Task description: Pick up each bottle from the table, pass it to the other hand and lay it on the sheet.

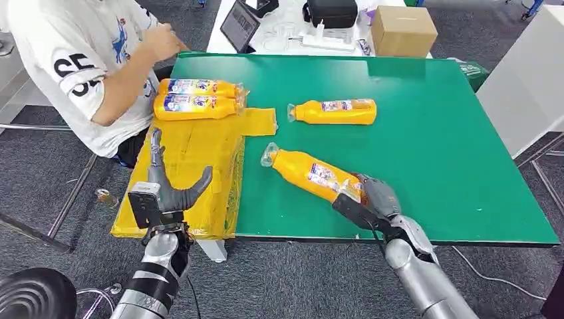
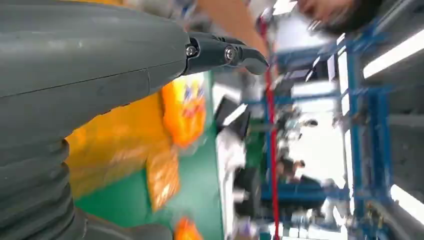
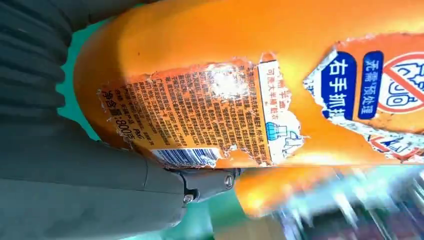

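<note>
Two bottles (image 1: 198,98) on the sheet (image 1: 193,173); one (image 1: 319,143) on the table (image 1: 432,146) right of it, one in the right hand.

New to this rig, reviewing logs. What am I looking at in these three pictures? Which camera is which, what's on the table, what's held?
It is a humanoid robot with two silver arms ending in many-fingered hands. The wide picture is from its head, looking down at a green table. The other two come from cameras at its wrists, so they are turned and very close.

The right hand grips the base of an orange bottle; the right wrist view shows that bottle's torn label up close. The left hand holds nothing, fingers spread, above a yellow sheet at the table's left end.

Two bottles already lie on the sheet's far end, and another bottle lies on the green. A person sits at the far left.
</note>
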{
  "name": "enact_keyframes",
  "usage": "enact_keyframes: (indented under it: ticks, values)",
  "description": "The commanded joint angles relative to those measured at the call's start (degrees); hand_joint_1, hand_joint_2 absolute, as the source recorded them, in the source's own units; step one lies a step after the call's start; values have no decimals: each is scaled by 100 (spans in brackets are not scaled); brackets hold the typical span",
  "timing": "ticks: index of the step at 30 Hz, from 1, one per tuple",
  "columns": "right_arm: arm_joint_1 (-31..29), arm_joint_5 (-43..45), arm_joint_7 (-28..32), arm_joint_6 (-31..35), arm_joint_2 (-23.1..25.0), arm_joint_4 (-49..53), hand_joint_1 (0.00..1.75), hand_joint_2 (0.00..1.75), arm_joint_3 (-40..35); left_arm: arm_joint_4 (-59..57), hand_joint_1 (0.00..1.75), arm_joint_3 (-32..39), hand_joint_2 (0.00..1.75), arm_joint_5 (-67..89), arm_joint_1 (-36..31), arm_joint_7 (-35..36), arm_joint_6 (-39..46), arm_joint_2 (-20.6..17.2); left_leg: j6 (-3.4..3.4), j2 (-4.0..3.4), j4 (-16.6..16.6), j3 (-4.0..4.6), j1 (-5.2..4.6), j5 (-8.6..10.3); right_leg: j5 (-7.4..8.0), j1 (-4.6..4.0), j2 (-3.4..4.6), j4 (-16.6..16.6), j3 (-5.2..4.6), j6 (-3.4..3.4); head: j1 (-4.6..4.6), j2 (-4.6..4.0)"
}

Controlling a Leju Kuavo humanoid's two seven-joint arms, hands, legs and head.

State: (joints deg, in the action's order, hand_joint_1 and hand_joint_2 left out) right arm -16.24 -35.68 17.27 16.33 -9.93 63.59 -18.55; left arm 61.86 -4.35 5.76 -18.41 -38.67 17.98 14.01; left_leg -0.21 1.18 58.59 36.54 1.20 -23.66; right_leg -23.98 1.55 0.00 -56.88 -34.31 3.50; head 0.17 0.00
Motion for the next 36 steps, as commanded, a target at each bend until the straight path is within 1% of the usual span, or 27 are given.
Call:
enact_keyframes:
  ticks: [1, 2, 3, 5, 7, 9, 12, 13, 14, 15, 16, 17, 18, 19, 20, 22, 23, 24, 25, 26, 27, 28, 30, 33, 34, 35, 36]
  values:
    - [846, 1188, 1137, 1566, 1690, 2616, 175, 175, 2014, -395, 0, -98, 175, -1225, 9, 1078, -1624, 229, 2, -17, 2, -13, -3, -13, -12, -3, 8, -9, 5, -22, -4, 0]
    - [931, 1431, 1271, 1638, 1761, 2700, 175, 175, 2125, -353, 0, -161, 175, -1512, 27, 1214, -1849, 203, 2, -21, 1, -21, -1, -17, -15, -6, 9, -8, 10, -27, -9, 0]
    - [971, 1519, 1372, 1686, 1762, 2665, 175, 175, 2166, -305, 0, -211, 175, -1740, 45, 1322, -2066, 167, 2, -2, -2, -15, 1, -9, -12, -6, -6, -2, 8, -20, -7, 0]
    - [1006, 1728, 1537, 1533, 1767, 2460, 175, 175, 2242, -147, 0, -366, 175, -2079, 114, 1440, -2425, 42, 8, 5, -5, -38, 5, -17, -21, -13, -20, 7, 35, -29, -2, 0]
    - [1000, 1796, 1687, 1496, 1768, 2307, 175, 175, 2262, -83, 0, -391, 175, -2142, 151, 1469, -2483, 11, 7, -11, -4, -20, 3, -10, -8, -8, 1, 7, 13, -16, -4, 0]
    - [983, 1802, 1709, 1493, 1773, 2265, 175, 175, 2259, -64, 0, -395, 175, -2148, 159, 1472, -2486, 5, 8, -18, -5, -22, 1, -11, -6, -6, 9, 8, 13, -17, -2, 0]
    - [1001, 1660, 1904, 1236, 1783, 1829, 175, 175, 2165, 44, 0, -638, 175, -2683, 253, 1646, -3265, -115, 4, -15, -6, -12, 0, -6, -2, -5, 7, 5, 2, -15, -2, 0]
    - [1006, 1545, 1978, 1204, 1790, 1616, 175, 175, 2108, 70, 0, -696, 175, -2729, 288, 1641, -3328, -131, 6, -19, -8, -25, 4, -10, -4, -10, 9, 9, 15, -22, -4, 0]
    - [1009, 1529, 2038, 1249, 1809, 1540, 175, 175, 2100, 77, 0, -713, 175, -2729, 301, 1642, -3321, -129, 4, -16, -10, -20, 4, -6, -2, -9, 7, 12, 11, -17, -2, 0]
    - [1009, 1529, 2038, 1249, 1809, 1540, 175, 175, 2100, 77, 0, -713, 175, -2729, 301, 1642, -3321, -129, 6, -23, -15, -35, 6, -10, -3, -12, 11, 18, 25, -24, -4, 0]
    - [1016, 1562, 2108, 1169, 1838, 1405, 175, 175, 2074, 102, 0, -779, 175, -2781, 320, 1611, -3450, -148, 5, -23, -12, -27, 3, -10, -3, -9, 13, 14, 16, -19, -4, 0]
    - [1030, 1562, 2139, 927, 1846, 1230, 175, 175, 1966, 116, 0, -869, 175, -2914, 346, 1632, -3673, -180, 4, -20, -8, -18, 3, -8, -2, -7, 13, 10, 8, -14, -4, 0]
    - [1055, 1513, 2170, 830, 1869, 1070, 175, 175, 1876, 144, 0, -931, 175, -2965, 374, 1608, -3802, -195, 5, -27, -11, -31, 6, -13, -4, -12, 17, 15, 19, -20, -4, 0]
    - [1073, 1521, 2212, 691, 1911, 912, 175, 175, 1791, 166, 0, -1002, 175, -3044, 393, 1589, -3980, -214, 3, -19, -10, -19, 4, -7, -1, -8, 13, 12, 8, -13, -4, 0]
    - [1089, 1457, 2236, 513, 1958, 638, 175, 175, 1624, 218, 0, -1075, 175, -3033, 432, 1560, -4048, -235, 9, -38, -19, -57, 8, -20, -7, -17, 24, 26, 43, -30, -4, 0]
    - [1089, 1365, 2273, 341, 2059, 196, 175, 175, 1356, 283, 0, -1189, 175, -2947, 465, 1509, -4098, -258, 5, -33, -14, -38, 9, -15, -2, -15, 24, 21, 25, -20, -4, 0]
    - [1078, 1166, 2273, 365, 2072, -54, 175, 175, 1097, 299, 0, -1278, 175, -2935, 463, 1499, -4198, -276, 3, -31, -11, -29, 8, -12, -1, -13, 23, 16, 16, -17, -2, 0]
    - [1034, 1109, 2273, 295, 2106, -278, 175, 175, 930, 281, 0, -1338, 175, -2883, 442, 1492, -4207, -295, 4, -36, -14, -39, 9, -15, -2, -14, 27, 19, 25, -21, -2, 0]
    - [995, 944, 2273, 357, 2109, -415, 175, 175, 712, 266, 0, -1390, 175, -2833, 413, 1474, -4208, -300, 2, -31, -10, -22, 9, -10, 1, -13, 24, 15, 10, -15, -2, 0]
    - [916, 917, 2273, 358, 2173, -600, 175, 175, 512, 221, 0, -1450, 175, -2826, 367, 1474, -4256, -310, 3, -44, -16, -39, 9, -15, 0, -16, 34, 19, 23, -23, -4, 0]
    - [888, 928, 2273, 398, 2207, -656, 175, 175, 459, 195, 0, -1462, 175, -2815, 347, 1472, -4243, -308, 2, -35, -11, -24, 7, -10, 1, -12, 28, 12, 9, -17, -4, 0]
    - [888, 928, 2273, 398, 2207, -656, 175, 175, 459, 195, 0, -1462, 175, -2815, 347, 1472, -4243, -308, 4, -42, -13, -35, 9, -14, 0, -15, 32, 15, 17, -24, -2, 0]
    - [865, 928, 2266, 387, 2203, -656, 175, 175, 455, 193, 0, -1460, 175, -2815, 340, 1471, -4242, -311, 3, -24, -8, -10, 5, -6, 0, -8, 16, 7, -2, -13, -4, 0]
    - [849, 929, 2266, 383, 2159, -638, 175, 175, 474, 191, 0, -1459, 175, -2814, 341, 1467, -4247, -319, 8, -33, -9, -27, 6, -12, -3, -11, 20, 11, 13, -20, -4, 0]
    - [856, 914, 2273, 341, 2139, -613, 175, 175, 436, 188, 0, -1475, 175, -2794, 334, 1465, -4253, -326, 6, -20, -9, -14, 4, -6, -2, -7, 10, 9, 5, -14, -2, 0]
    - [830, 818, 2273, 287, 2147, -631, 175, 175, 284, 152, 0, -1531, 175, -2753, 293, 1474, -4288, -332, 9, -28, -9, -27, 6, -12, -3, -12, 16, 12, 17, -21, -2, 0]
    - [784, 831, 2272, 217, 2201, -693, 175, 175, 199, 118, 0, -1570, 175, -2701, 259, 1471, -4274, -324, 7, -28, -8, -21, 4, -11, -3, -9, 17, 9, 10, -18, -2, 0]
